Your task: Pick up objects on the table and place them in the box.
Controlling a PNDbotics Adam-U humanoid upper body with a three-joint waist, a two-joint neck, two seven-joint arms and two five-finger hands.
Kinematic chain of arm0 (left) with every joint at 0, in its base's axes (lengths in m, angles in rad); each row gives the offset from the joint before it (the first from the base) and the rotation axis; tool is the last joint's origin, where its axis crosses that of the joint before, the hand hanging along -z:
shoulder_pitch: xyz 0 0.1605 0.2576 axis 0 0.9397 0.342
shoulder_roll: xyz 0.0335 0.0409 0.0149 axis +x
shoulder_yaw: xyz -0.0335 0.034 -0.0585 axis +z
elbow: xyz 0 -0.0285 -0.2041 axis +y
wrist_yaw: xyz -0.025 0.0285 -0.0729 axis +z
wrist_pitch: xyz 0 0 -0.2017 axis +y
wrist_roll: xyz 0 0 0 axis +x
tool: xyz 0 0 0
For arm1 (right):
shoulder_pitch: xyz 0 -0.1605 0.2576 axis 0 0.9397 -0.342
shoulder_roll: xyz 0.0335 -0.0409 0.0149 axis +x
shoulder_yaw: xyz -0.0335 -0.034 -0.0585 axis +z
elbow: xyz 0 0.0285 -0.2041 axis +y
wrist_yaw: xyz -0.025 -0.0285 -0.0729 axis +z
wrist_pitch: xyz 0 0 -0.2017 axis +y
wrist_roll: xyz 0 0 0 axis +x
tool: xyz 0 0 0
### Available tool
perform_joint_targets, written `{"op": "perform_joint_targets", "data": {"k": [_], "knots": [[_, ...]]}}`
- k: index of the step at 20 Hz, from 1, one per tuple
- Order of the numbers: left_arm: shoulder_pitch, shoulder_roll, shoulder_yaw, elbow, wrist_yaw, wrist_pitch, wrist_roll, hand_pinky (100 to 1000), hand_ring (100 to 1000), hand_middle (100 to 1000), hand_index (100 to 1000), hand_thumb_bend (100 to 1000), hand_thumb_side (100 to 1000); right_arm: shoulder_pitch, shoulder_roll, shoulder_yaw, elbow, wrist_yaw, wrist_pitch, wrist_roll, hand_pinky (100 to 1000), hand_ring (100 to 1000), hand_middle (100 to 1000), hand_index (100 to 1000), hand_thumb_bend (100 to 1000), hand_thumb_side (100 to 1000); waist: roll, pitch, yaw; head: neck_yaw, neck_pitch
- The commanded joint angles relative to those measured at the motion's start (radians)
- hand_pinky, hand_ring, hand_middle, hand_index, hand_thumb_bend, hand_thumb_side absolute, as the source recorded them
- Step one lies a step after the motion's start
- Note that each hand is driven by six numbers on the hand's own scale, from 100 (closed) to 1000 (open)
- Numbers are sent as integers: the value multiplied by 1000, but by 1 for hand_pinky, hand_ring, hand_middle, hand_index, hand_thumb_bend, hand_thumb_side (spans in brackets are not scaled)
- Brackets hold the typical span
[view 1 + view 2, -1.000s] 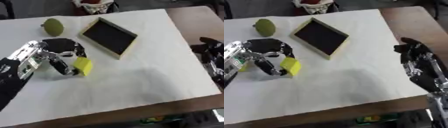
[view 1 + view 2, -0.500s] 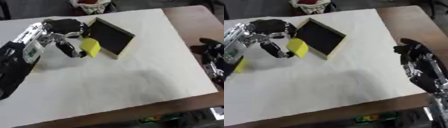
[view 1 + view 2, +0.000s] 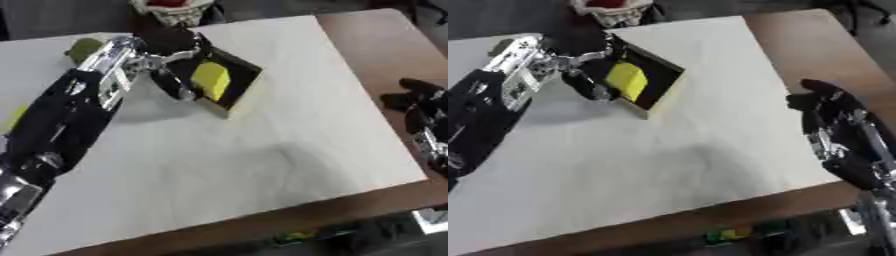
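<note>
step: placing, mid-task | L hand (image 3: 166, 47) fingers curled round yellow block (image 3: 211, 81), held over box (image 3: 248, 100) interior, prob. not yet down | R hand (image 3: 833, 107) idle at table's R edge, fingers relaxed | green round obj (image 3: 83, 47) left on table (image 3: 262, 165) | next: lower, let go inside box

The left hand (image 3: 586, 54) reaches in from the view's left over a white table (image 3: 667, 150), its fingers curled round a yellow block (image 3: 626, 81). The block hangs tilted over the dark inside of a shallow box (image 3: 661, 86) with pale wooden walls, which lies askew near the table's far edge. The right hand (image 3: 833, 107) rests at the right side beyond the white surface, over brown wood, its dark fingers relaxed and holding nothing. A red and white object (image 3: 610, 9) sits at the top edge behind the box.
</note>
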Motion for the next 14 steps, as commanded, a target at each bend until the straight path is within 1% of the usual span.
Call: {"op": "perform_joint_targets", "data": {"k": [1, 7, 12, 14], "knots": [[-30, -14, 23, 31, -56, -8, 40, 724, 632, 616, 764, 385, 189, -14, -6, 3, -14, -13, -1, 8, 852, 814, 634, 878, 100, 470, -3, -13, -6, 8, 5], [-33, -44, 42, 84, -126, -10, 89, 727, 646, 656, 832, 398, 191, -18, -4, 6, -14, -15, -1, 12, 852, 814, 634, 878, 100, 470, -5, -10, -13, 9, 5], [-32, -39, 49, 84, -134, -8, 110, 728, 655, 678, 857, 398, 209, -18, -3, 5, -14, -15, -2, 13, 852, 814, 634, 878, 100, 470, -6, -9, -12, 8, 5], [-30, -31, 51, 72, -121, -7, 109, 725, 652, 675, 858, 390, 199, -17, -3, 4, -13, -14, -2, 12, 852, 813, 634, 878, 100, 470, -7, -9, -9, 5, 5]]}}
